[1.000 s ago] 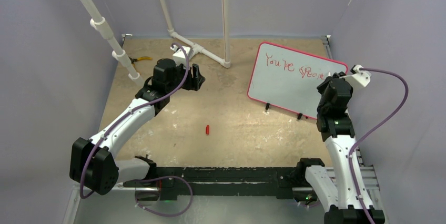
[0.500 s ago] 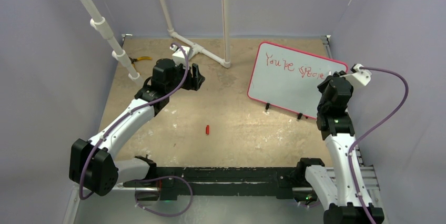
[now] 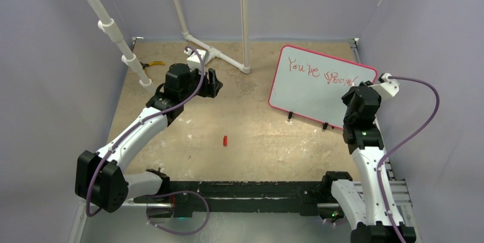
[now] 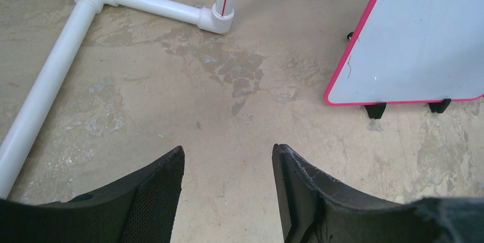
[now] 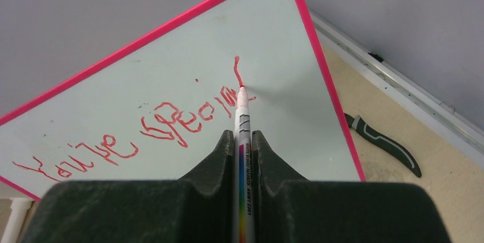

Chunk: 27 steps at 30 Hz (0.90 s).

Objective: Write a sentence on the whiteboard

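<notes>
On whiteboard (image 5: pixel 142 77), sentence (image 5: pixel 171 126) gained stroke; R tool (image 5: pixel 244 137) clamps marker (image 5: pixel 242 114), L tool (image 4: pixel 228 157) apart.

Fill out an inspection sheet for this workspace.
Surface: worn tan tabletop, patchy stains.
Job's things: whiteboard propped on black feet, far right; red sentence, one line; marker tip on the board.
Clutter: small red piece mid-table; yellow-handled tool far left; dark-handled tool beside the board.
Hands: left hand open, empty; right hand shut on the marker.
Cables: purple cable looping off the right wrist; second cable along the left arm.
Surroundings: white pipe frame at the back; plain lilac walls.
</notes>
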Each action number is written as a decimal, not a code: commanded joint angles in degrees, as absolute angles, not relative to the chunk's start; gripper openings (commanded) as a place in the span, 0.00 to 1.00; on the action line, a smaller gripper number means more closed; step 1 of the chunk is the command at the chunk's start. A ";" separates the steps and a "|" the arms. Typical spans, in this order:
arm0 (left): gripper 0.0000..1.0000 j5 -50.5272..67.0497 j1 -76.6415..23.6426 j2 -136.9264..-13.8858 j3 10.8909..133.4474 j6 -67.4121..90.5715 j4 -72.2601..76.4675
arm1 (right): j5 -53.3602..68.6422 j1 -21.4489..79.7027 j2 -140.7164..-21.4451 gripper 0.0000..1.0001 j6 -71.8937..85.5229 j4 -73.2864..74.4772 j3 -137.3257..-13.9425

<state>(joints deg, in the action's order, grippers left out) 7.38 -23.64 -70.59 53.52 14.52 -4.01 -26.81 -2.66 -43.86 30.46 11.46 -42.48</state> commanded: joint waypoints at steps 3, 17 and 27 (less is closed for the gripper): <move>0.57 8.61 -23.29 -69.08 52.65 15.96 -1.87 | -25.75 -2.81 -43.71 0.00 33.32 13.40 -41.63; 0.57 8.90 -23.30 -69.35 52.58 16.17 -1.73 | -24.35 -2.81 -42.01 0.00 36.30 16.57 -41.29; 0.57 8.80 -23.33 -69.36 52.58 16.19 -1.75 | -29.34 -2.81 -40.23 0.00 33.90 17.59 -44.37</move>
<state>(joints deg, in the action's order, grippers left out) 8.25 -23.64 -70.59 52.62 15.51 -3.92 -25.96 -2.63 -40.71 34.92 17.52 -41.32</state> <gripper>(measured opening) 0.571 0.115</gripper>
